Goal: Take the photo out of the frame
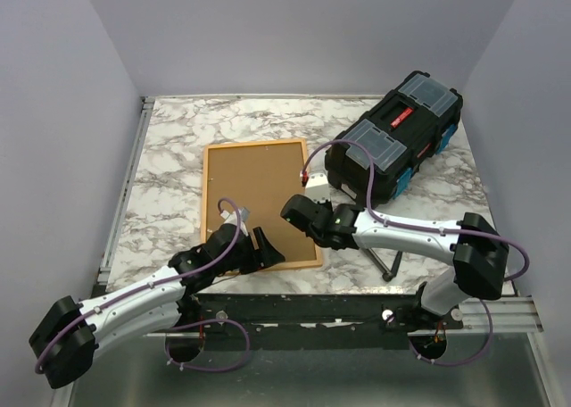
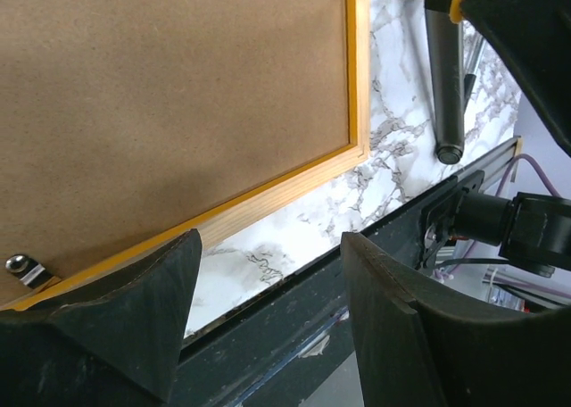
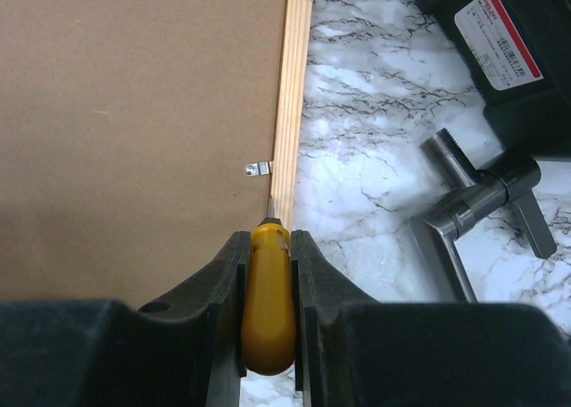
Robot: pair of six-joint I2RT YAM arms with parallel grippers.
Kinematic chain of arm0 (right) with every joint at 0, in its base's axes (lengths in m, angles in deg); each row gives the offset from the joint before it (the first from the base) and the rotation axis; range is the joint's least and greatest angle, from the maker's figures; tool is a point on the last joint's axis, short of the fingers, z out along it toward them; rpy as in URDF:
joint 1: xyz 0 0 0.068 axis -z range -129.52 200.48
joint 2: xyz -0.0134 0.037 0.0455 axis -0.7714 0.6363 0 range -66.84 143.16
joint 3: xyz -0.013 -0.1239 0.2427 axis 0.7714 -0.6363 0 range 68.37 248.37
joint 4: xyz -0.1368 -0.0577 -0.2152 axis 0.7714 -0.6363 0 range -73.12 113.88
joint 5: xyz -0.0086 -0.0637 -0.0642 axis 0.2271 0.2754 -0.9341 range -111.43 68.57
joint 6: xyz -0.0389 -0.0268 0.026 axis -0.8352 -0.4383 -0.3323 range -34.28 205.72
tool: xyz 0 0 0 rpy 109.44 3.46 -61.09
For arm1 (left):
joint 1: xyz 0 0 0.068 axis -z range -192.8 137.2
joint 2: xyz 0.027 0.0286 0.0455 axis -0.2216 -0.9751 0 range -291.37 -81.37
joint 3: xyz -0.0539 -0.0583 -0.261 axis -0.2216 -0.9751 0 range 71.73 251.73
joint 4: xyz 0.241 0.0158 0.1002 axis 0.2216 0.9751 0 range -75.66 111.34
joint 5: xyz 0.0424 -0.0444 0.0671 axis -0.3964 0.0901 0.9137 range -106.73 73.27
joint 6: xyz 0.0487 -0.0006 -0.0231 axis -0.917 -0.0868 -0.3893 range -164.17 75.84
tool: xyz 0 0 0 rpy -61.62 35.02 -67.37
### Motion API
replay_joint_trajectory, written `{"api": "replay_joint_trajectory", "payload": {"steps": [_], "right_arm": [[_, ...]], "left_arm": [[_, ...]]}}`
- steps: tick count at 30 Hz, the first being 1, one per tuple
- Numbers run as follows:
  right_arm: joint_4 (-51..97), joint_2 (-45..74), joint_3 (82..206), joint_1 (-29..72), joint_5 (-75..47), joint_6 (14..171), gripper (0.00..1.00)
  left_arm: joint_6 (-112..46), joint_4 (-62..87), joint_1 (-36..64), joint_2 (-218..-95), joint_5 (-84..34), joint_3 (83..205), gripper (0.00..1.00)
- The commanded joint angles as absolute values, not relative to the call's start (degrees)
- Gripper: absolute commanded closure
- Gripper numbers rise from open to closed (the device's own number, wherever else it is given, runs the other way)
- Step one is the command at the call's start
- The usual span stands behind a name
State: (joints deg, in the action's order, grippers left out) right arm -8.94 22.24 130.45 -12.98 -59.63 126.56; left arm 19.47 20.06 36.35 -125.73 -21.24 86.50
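Right end effector [image 3: 268, 242], clamped on a screwdriver [image 3: 268, 318], aims at the clip [image 3: 258, 168] on the frame [image 3: 290, 112] just ahead; left end effector [image 2: 268, 246] spread apart.

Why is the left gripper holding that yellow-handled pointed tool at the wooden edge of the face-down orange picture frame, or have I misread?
Misread: the right gripper holds the yellow-handled pointed tool, as the right wrist view shows, at the wooden edge of the face-down orange picture frame.

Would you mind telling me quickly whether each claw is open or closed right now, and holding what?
Left claw: open, holding nothing.
Right claw: closed on a yellow-handled tool, its tip at the edge of the frame.
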Motion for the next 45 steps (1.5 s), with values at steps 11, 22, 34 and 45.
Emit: {"api": "replay_joint_trajectory", "payload": {"steps": [11,22,34,45], "right_arm": [[-6.1,26.5,130.3,-13.3,-62.5,126.8,0.99],[-0.5,27.2,128.4,-13.2,-66.8,124.1,0.99],[7.2,30.5,130.1,-13.2,-71.3,114.6,0.99],[17.3,29.4,128.5,-13.0,-66.9,106.7,0.99]], "left_arm": [[21.3,24.2,36.5,-125.4,-17.3,86.0,0.34],[23.5,30.0,36.5,-126.0,-14.6,86.7,0.33],[24.4,32.6,36.5,-126.9,-13.7,86.0,0.32],[9.7,27.5,36.5,-126.3,-19.3,90.3,0.29]]}}
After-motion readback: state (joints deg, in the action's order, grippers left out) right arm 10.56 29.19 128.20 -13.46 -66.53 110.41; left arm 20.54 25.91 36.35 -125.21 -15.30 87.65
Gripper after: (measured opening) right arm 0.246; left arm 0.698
